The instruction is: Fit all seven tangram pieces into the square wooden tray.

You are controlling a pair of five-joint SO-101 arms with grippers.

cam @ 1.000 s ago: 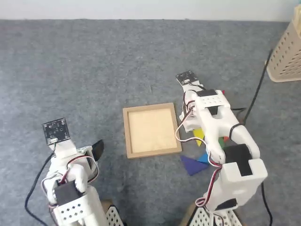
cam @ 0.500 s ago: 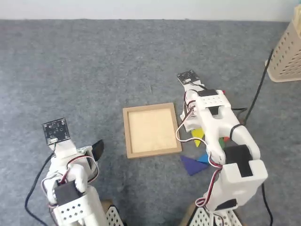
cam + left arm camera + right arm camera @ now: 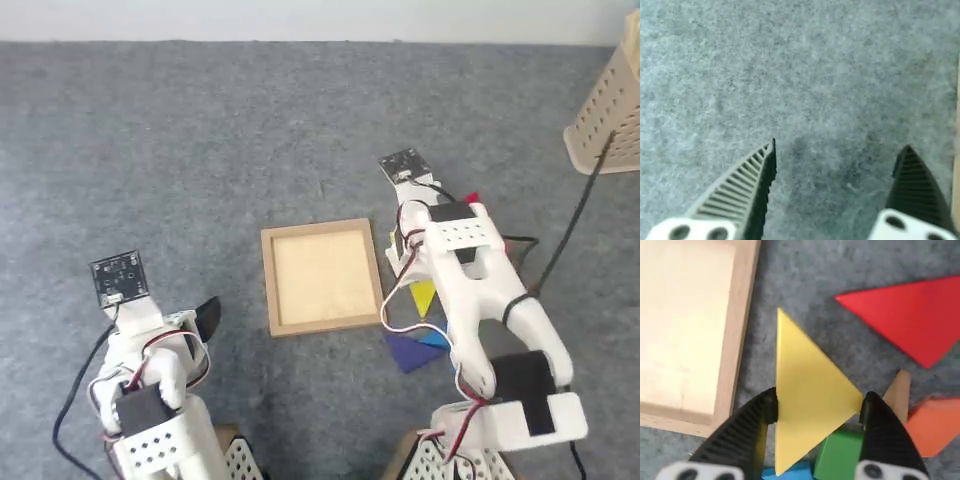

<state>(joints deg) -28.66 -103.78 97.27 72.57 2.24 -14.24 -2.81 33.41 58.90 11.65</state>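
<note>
Tray: square, wooden, flat on table. Yellow triangle: just beside tray, clenched in right pincer. Red triangle, orange piece: near, cut off at edge. Green piece, blue piece: partly in view below yellow triangle, cut off at edge. Left pincer: spread wide above table, well apart from tray.

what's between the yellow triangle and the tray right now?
Just bare grey carpet. The right wrist view shows a narrow strip of it separating the yellow triangle from the wooden tray.
</note>
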